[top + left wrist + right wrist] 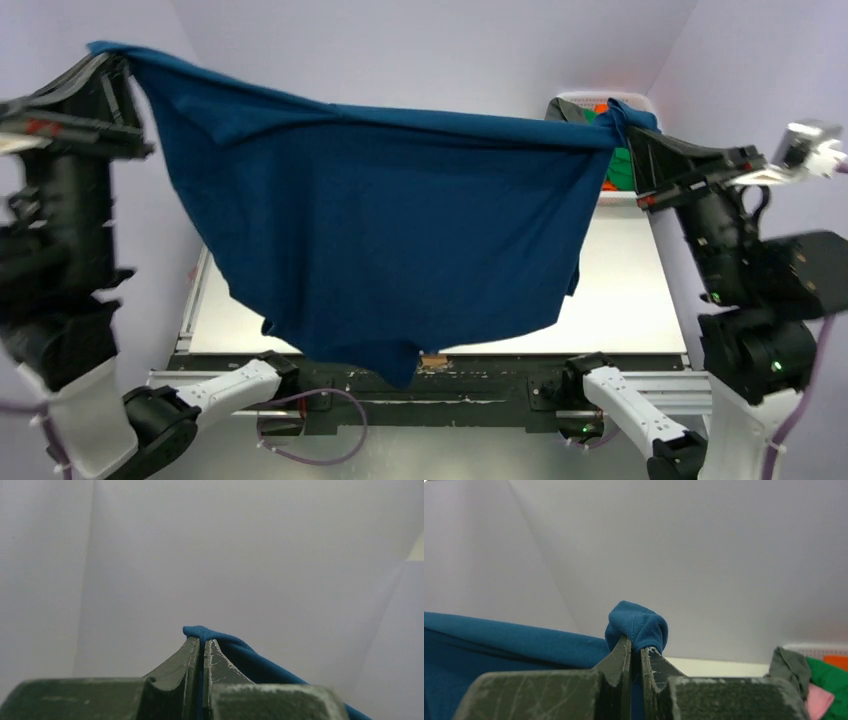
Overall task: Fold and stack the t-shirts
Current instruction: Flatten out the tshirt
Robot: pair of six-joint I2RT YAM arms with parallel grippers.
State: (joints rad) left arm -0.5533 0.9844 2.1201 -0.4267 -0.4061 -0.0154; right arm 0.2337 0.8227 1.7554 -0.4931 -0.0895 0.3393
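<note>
Grippers, two: left gripper (202,647) clamped on one corner of blue t-shirt (380,220), right gripper (636,655) clamped on other corner. One shirt stretched mid-air between them, hanging over table (620,280). Far right, one basket (590,97): four more visible, grey shirt (791,665), green shirt (831,677), pink shirt (816,700), orange shirt (836,661).

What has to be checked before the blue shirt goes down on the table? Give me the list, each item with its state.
1. Left end effector shut on a corner of the blue t-shirt: ok.
2. Right end effector shut on the opposite corner: ok.
3. Shirt lifted and spread between both grips: ok.
4. Cloth hanging smooth: not ok; it bunches into folds toward the right grip.
5. Bare table under the shirt: cannot tell; the cloth hides most of it.
6. Shirt clear of the basket at the far right: cannot tell.
</note>
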